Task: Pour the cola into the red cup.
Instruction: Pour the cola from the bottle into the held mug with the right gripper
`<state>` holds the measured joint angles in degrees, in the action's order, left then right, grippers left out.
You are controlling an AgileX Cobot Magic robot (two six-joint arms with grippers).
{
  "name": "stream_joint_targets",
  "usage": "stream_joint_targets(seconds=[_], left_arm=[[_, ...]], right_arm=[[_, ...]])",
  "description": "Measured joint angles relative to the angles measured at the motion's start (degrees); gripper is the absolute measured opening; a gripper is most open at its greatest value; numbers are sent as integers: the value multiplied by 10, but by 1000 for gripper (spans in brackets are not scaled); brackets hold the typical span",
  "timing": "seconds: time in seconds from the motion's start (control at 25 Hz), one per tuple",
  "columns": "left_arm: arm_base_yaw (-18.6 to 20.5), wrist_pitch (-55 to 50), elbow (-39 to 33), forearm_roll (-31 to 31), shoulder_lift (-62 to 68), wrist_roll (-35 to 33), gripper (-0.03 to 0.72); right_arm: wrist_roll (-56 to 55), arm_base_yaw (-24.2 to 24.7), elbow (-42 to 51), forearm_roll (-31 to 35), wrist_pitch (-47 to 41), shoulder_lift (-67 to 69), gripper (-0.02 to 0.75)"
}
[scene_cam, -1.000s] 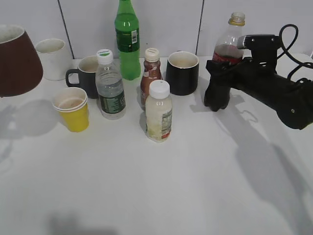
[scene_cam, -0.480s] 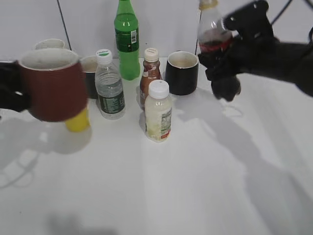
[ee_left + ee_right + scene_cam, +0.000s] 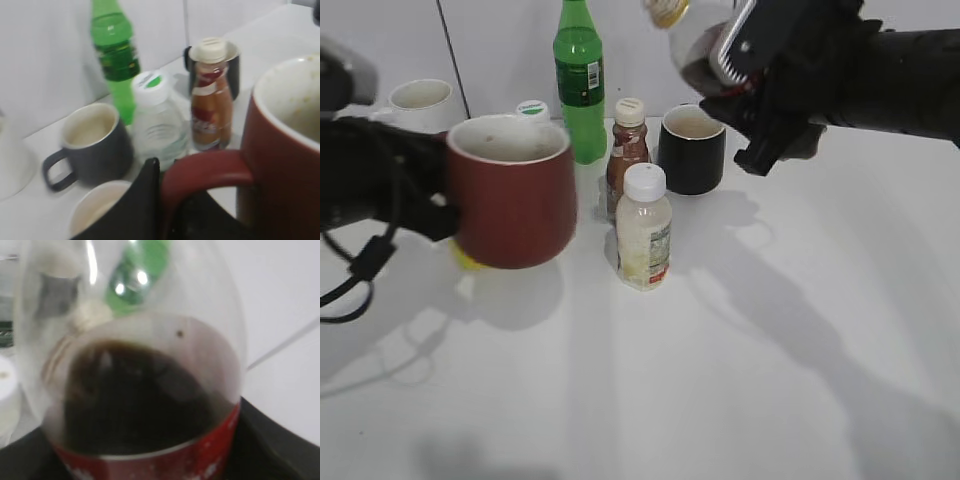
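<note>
The left claw (image 3: pixel 430 205) grips the red cup (image 3: pixel 512 190) by its handle, holding it upright, clear of the table (image 3: pixel 740 350) and left of the standing bottles. The right claw (image 3: pixel 760 95) is clamped round the body of the cola (image 3: pixel 695 50), held high at upper right and tilted, neck (image 3: pixel 667 10) pointing left toward the cup but well apart from it. The bottle looks only part full, so fairly light; its thin plastic would flex and the liquid slosh, which favours the present grip at the label. The ceramic cup is stiff, heavier and breakable.
</note>
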<state>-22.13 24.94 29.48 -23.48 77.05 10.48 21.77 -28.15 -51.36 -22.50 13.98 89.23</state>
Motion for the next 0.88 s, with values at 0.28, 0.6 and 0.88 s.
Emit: stream_joint_targets(seconds=[0.28,0.6,0.88], left_arm=[[-50,-11,49,0,51,0,43],[-92,-15,87,-1,77,0,43],[-97,-16,95,-1,77,0,43]], right_arm=[[117,-25,0,3,-8,-5,486],[239,-28,0,7,-9,-5,486],[371,-28,0,73,8,-5,486]])
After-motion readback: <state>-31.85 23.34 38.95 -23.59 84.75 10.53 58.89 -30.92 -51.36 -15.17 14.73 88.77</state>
